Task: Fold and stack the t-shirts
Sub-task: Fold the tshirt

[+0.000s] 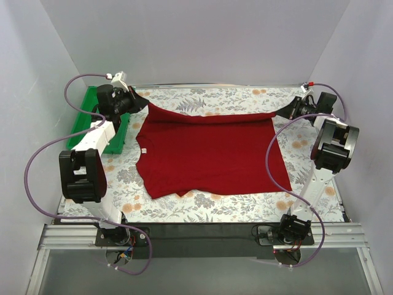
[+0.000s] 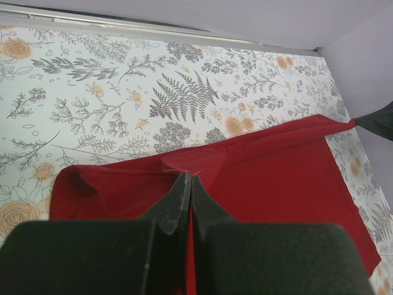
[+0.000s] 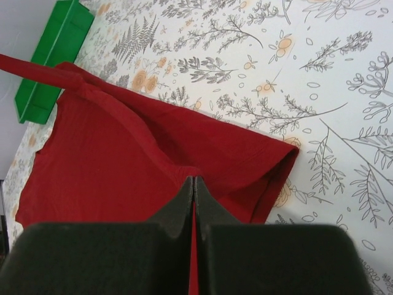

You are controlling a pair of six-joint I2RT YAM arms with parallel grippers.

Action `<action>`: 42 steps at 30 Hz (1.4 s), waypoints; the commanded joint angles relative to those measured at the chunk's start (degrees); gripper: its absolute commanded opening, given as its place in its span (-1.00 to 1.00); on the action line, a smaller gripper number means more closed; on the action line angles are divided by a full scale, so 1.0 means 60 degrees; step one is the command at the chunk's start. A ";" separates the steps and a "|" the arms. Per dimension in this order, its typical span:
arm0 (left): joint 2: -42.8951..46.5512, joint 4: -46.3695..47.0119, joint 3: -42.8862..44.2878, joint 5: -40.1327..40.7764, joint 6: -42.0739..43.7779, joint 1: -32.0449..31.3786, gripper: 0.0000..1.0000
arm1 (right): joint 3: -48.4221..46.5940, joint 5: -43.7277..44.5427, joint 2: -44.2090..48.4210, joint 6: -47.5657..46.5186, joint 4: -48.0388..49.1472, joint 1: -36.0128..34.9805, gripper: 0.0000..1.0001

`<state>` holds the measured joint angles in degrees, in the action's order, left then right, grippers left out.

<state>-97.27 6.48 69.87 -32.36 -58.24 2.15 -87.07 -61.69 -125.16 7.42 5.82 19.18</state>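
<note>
The t-shirt (image 1: pixel 212 153) is a plain dark red with no print, and a small white neck label (image 1: pixel 143 149) sits at its 9 o'clock edge. The counter (image 1: pixel 239 206) is off-white, patterned with grey ferns and leafy sprigs and pale orange blossoms. At 10 o'clock in the top view, a bin (image 1: pixel 80 123) is bright green. The left end effector (image 2: pixel 189 184) and right end effector (image 3: pixel 194 184) are matte black. The arms (image 1: pixel 97 140) are white with black joints, and their cables (image 1: pixel 268 153) are mauve. The walls (image 1: pixel 202 37) are pale grey.
</note>
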 commanded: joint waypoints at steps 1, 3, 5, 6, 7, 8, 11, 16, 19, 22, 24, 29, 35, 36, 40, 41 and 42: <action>0.0743 0.0136 -0.0145 0.0076 0.0185 0.0066 -1.00 | 0.0287 -0.0280 0.0675 -0.0313 0.0216 0.0085 -0.97; 0.0846 0.0136 -0.0218 0.0061 0.0185 0.0051 -1.00 | 0.0375 -0.0323 0.0719 -0.0343 0.0216 0.0099 -0.97; 0.0992 0.0136 -0.0349 0.0076 0.0199 0.0066 -1.00 | 0.0507 -0.0324 0.0777 -0.0372 0.0216 0.0114 -0.97; 0.1036 0.0150 -0.0394 0.0090 0.0199 0.0051 -1.00 | 0.0565 -0.0324 0.0821 -0.0401 0.0216 0.0128 -0.97; 0.1124 0.0136 -0.0452 0.0105 0.0199 0.0066 -1.00 | 0.0595 -0.0324 0.0822 -0.0416 0.0216 0.0143 -0.97; 0.1168 0.0136 -0.0540 0.0091 0.0199 0.0066 -1.00 | 0.0639 -0.0324 0.0836 -0.0416 0.0216 0.0143 -0.97; 0.1271 0.0136 -0.0672 0.0105 0.0214 0.0051 -1.00 | 0.0727 -0.0338 0.0895 -0.0431 0.0216 0.0173 -0.97; 0.1520 0.0150 -0.1010 0.0164 0.0199 0.0051 -1.00 | 0.0830 -0.0353 0.1012 -0.0446 0.0216 0.0217 -0.97; 0.1652 0.0150 -0.1155 0.0178 0.0200 0.0051 -1.00 | 0.0859 -0.0353 0.1041 -0.0431 0.0216 0.0231 -0.97; 0.1754 0.0165 -0.1288 0.0222 0.0199 0.0051 -1.00 | 0.0961 -0.0382 0.1070 -0.0431 0.0216 0.0246 -0.97; 0.1827 0.0165 -0.1361 0.0237 0.0214 0.0051 -1.00 | 0.1063 -0.0397 0.1143 -0.0533 0.0216 0.0246 -0.97; 0.1988 0.0165 -0.1551 0.0296 0.0199 0.0051 -1.00 | 0.1385 -0.0382 0.1305 -0.0665 0.0216 0.0319 -0.97; 0.2120 0.0165 -0.1800 0.0296 0.0214 0.0066 -1.00 | 0.1547 -0.0250 0.1305 -0.0811 0.0099 0.0392 -0.97; 0.2121 0.0151 -0.1859 0.0296 0.0214 0.0051 -1.00 | 0.1576 -0.0236 0.1290 -0.0826 0.0055 0.0392 -0.97; 0.2165 0.0150 -0.2020 0.0325 0.0185 0.0051 -1.00 | 0.1665 -0.0163 0.1276 -0.1031 -0.0135 0.0392 -0.97; 0.2179 0.0150 -0.2049 0.0281 0.0170 0.0051 -1.00 | 0.1679 -0.0162 0.1247 -0.1075 -0.0179 0.0392 -0.97; 0.2165 0.0150 -0.2079 0.0281 0.0170 0.0051 -1.00 | 0.1679 -0.0133 0.1203 -0.1163 -0.0223 0.0392 -0.97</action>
<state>-87.37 6.55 57.80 -30.85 -57.87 2.15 -77.30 -62.50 -120.31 2.70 5.52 21.10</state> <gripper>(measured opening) 0.015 0.018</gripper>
